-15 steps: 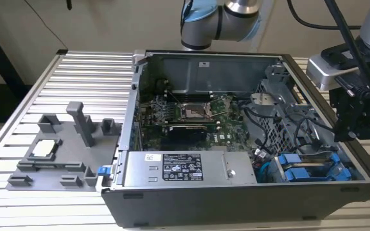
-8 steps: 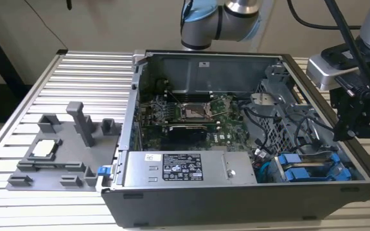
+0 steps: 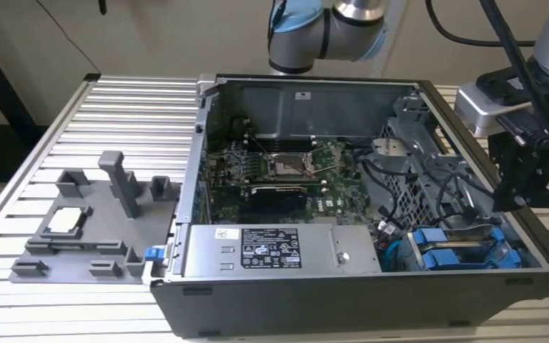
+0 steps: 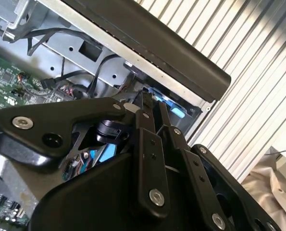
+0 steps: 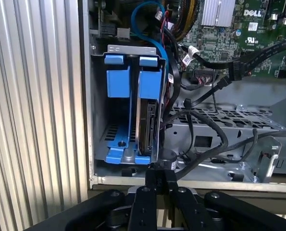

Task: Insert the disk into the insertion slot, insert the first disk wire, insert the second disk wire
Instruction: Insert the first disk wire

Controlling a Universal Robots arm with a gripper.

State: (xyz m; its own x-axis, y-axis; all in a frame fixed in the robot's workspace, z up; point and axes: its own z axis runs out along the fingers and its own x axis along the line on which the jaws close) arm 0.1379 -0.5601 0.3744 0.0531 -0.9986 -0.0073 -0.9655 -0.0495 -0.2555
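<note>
Hovering just above the computer case's rim (image 5: 109,182), the gripper (image 5: 161,178) has its fingers closed on a black cable. Straight ahead and close, the disk (image 5: 147,122) stands on edge inside the insertion slot (image 5: 128,49), with black cables (image 5: 174,96) crowding one side.

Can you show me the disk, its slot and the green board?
the disk (image 5: 147,127), first wrist view, on its narrow metal edge
the insertion slot (image 5: 97,106), first wrist view, on its grey metal side wall
the green board (image 5: 272,33), first wrist view, on a bare green patch
</note>
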